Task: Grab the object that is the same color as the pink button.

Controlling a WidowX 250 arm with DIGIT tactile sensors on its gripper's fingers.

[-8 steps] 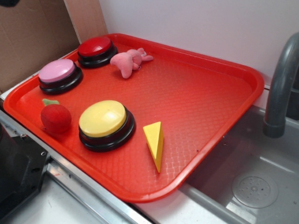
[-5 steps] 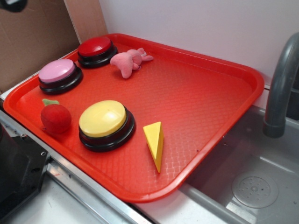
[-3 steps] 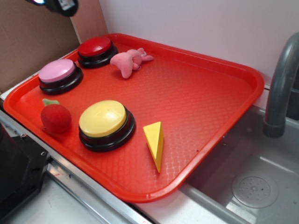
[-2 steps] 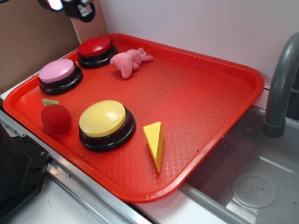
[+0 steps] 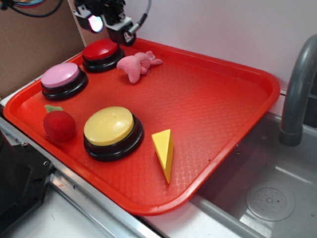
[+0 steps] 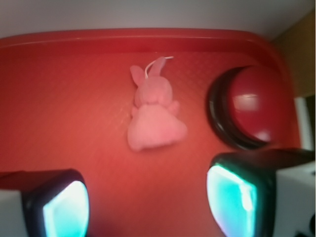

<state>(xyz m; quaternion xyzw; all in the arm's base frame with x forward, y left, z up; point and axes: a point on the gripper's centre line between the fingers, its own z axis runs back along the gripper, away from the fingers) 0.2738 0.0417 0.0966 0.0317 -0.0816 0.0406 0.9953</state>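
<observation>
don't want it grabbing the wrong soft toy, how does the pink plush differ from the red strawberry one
The pink plush animal is pale pink with ears and stubby limbs, lying flat; the red plush strawberry is a round red ball with a green leaf. The animal lies at the far side beside the red button; the strawberry sits at the near edge. Both are fuzzy and rest on the red tray.

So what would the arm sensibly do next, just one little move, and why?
Probably ease down and slightly forward over the pink plush toy. The gripper hangs open above the tray's far corner near the red button, touching nothing, and the wrist view shows the toy ahead between its fingers.
</observation>
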